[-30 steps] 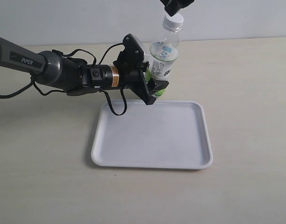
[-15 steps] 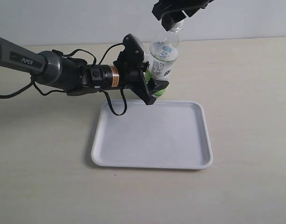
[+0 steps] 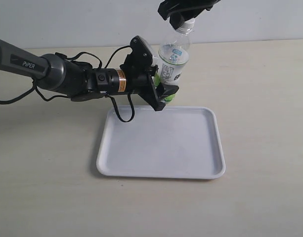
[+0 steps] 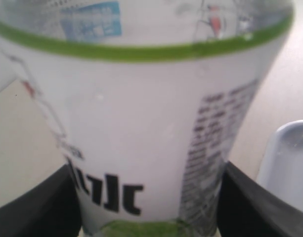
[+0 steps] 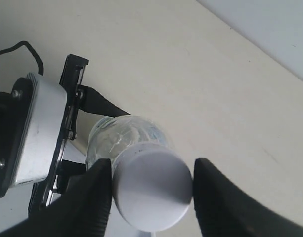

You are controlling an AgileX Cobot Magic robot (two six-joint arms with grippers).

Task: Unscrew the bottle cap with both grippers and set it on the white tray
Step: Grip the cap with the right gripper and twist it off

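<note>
The bottle cap (image 5: 151, 190) is a small round white screw cap, smooth on top, sitting on the neck of the bottle (image 3: 173, 59); the bottle is clear plastic with a white label carrying green bands, blue marks and black text; it stands near upright just beyond the far edge of the white tray (image 3: 161, 168), above that edge's middle, its base hidden; the left arm's fingers (image 4: 32, 207) press on both sides of the bottle's lower body, clamping it; the right arm's fingers (image 5: 225, 197) come down from above the tray's far side and pinch the cap, one against each side of it; the tray is flat, glossy, with rounded corners and a low rim; a black cable (image 3: 122, 114) from the left arm loops over the tray's far left corner; open bench (image 3: 260, 98) lies right of the tray and along its near edge
</note>
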